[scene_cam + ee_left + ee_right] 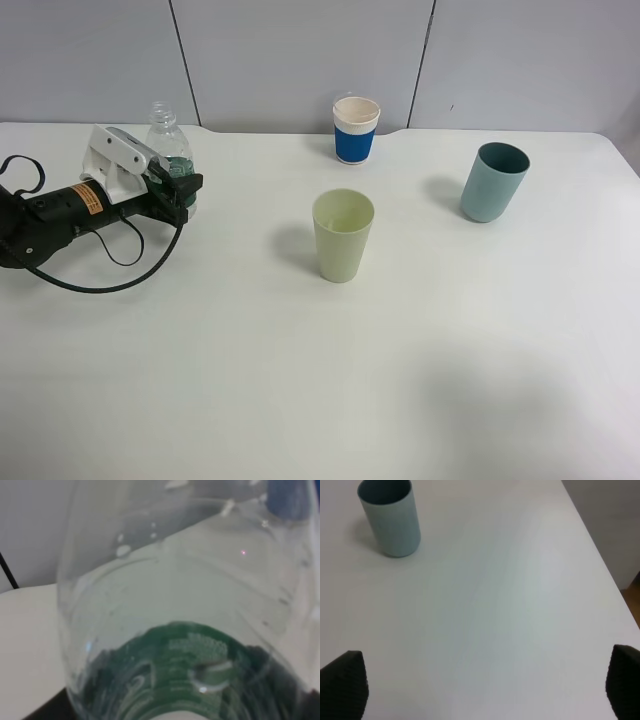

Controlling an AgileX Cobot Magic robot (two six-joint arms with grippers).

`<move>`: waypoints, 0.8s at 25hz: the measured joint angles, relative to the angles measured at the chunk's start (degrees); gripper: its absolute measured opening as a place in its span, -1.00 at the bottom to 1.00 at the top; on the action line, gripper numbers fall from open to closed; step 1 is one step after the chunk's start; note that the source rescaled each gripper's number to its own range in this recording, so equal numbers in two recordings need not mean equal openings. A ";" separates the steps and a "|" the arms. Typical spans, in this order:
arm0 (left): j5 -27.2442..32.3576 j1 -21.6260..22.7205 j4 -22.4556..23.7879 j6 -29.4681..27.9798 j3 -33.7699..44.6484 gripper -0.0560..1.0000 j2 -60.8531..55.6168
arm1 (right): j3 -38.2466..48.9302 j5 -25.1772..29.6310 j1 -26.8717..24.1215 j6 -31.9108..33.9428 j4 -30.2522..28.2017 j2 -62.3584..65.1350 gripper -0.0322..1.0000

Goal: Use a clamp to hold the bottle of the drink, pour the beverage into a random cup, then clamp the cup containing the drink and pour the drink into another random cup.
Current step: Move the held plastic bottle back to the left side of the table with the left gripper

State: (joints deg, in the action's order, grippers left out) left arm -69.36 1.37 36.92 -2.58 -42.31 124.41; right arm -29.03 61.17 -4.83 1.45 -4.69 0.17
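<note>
Over at ten o'clock on the white surface [300, 380] the bottle [167, 128] stood upright and uncapped. The left pincer [184, 190] was clenched around its green-labelled waist, the arm reaching in from nine o'clock. Seen from that arm's own camera, the bottle [175, 630] filled nearly everything. The yellow-green cup [343, 236] stood alone near the middle, well apart from the bottle. From it, the white cup with the blue band [356, 130] sat at twelve o'clock and the teal cup [493, 182] at two o'clock. The right pincer [487, 682] hung released, jaws wide, over bare surface, empty.
</note>
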 joint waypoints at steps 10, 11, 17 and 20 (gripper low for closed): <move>0.00 0.00 0.13 0.00 0.00 -0.10 0.00 | 0.00 0.00 0.00 0.00 0.00 0.00 1.00; 0.00 0.00 0.13 0.00 0.00 0.32 0.00 | 0.00 0.00 0.00 0.00 0.00 0.00 1.00; 0.00 0.00 0.13 0.00 0.00 0.97 0.00 | 0.00 0.00 0.00 0.00 0.00 0.00 1.00; 0.00 0.00 0.13 -0.28 0.00 0.97 0.01 | 0.00 0.00 0.00 0.00 0.00 0.00 1.00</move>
State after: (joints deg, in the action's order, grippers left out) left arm -69.36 1.37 37.05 -2.86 -42.31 124.42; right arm -29.03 61.17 -4.83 1.45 -4.69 0.17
